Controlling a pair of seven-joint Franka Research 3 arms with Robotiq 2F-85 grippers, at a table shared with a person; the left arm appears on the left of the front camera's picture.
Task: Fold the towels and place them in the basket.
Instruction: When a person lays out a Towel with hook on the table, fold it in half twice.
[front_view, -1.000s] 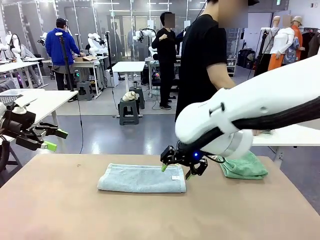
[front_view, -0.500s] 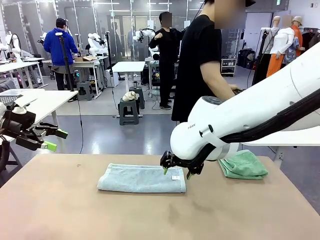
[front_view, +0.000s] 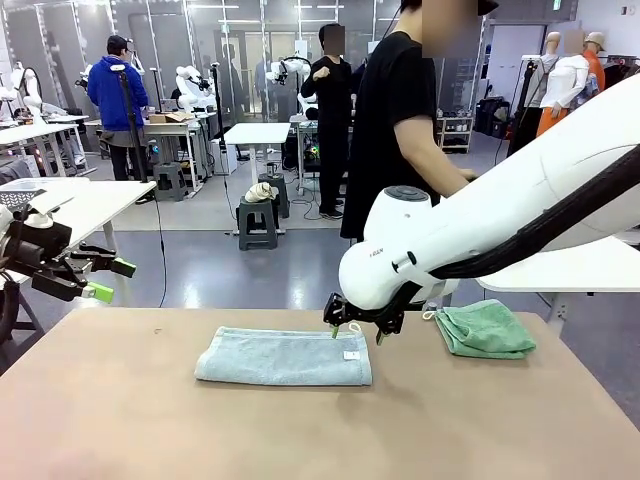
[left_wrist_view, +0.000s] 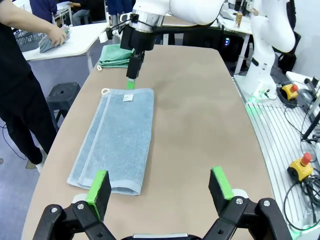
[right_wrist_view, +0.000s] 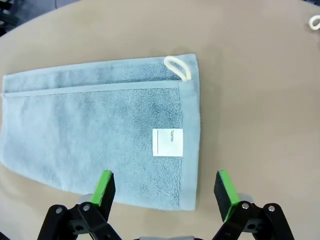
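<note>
the bare tan tabletop (front_view: 150, 420) fills the near ground, and on it, about mid-width, lies the pale blue-grey terry towel (front_view: 284, 357), already doubled into a long strip whose long axis runs left to right across the robot's front. the right gripper (front_view: 355, 334), black with green pads, hangs just above the strip's right short end, its jaws spread with nothing between them. in the right wrist view the right gripper's point (right_wrist_view: 163, 191) sits over the towel's end hem, the small white name tag (right_wrist_view: 167, 142) just ahead of the pads and the white hanging loop (right_wrist_view: 177, 67) at the far corner; the towel's length runs away to one side of the jaws, so the short edge lies crosswise to the opening. i judge the coming move to be a pinch on this right end, to carry it over toward the left end, and the right arm is plainly the nearer one. the left gripper (front_view: 100, 279) waits well apart at the left edge of the tabletop, off the cloth, jaws spread and empty; from the left wrist view the left gripper (left_wrist_view: 160, 186) looks down the strip's whole length toward the other arm. farther right lies the mint green terry towel (front_view: 488, 331), loosely folded near the far edge. beyond the tabletop a person in a black shirt (front_view: 395, 120) stands turned toward a white side table (front_view: 570, 272).
</note>
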